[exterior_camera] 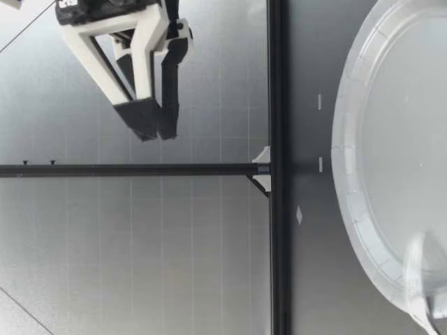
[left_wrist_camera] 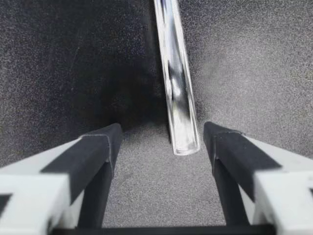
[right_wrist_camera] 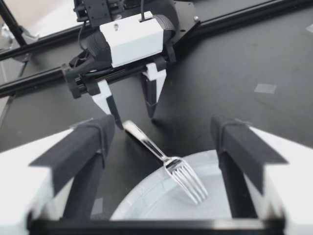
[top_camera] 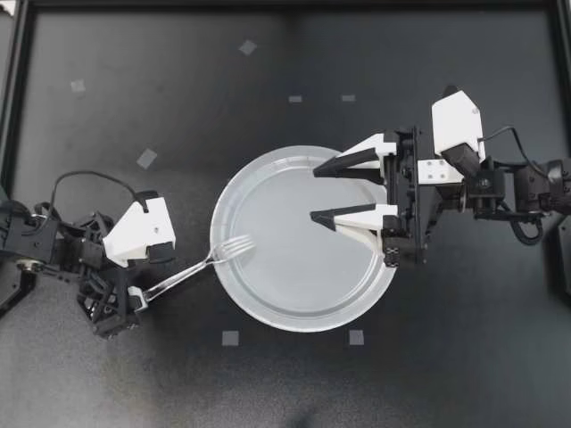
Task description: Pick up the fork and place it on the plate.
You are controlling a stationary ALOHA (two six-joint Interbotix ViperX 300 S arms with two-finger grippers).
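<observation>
The fork [top_camera: 201, 266] lay slantwise across the near rim of the clear plastic plate [top_camera: 268, 303], its tines resting on the plate's inner surface and its handle running off the rim onto the black table toward my left gripper [top_camera: 141, 294]. In the left wrist view the handle's end [left_wrist_camera: 176, 98] sat between the two fingers [left_wrist_camera: 102, 147] but touched neither, with bare mat visible on both sides, so that gripper was open and held nothing. My right gripper [top_camera: 314, 194] hung over the far half of the plate with its fingers spread wide, also empty. I judged the fork only half delivered, since most of its length was off the plate. To finish well, the left gripper would want to move a little further along the handle so the pads close on more than the tip. The handle sat nearer one finger, so it should centre itself first, or the closing finger may knock the fork sideways. After that it needs a small lift and a carry toward the plate's middle, then a release low enough that the slick handle neither bounces nor tips the light plate. The right gripper should keep clear of that path.
</observation>
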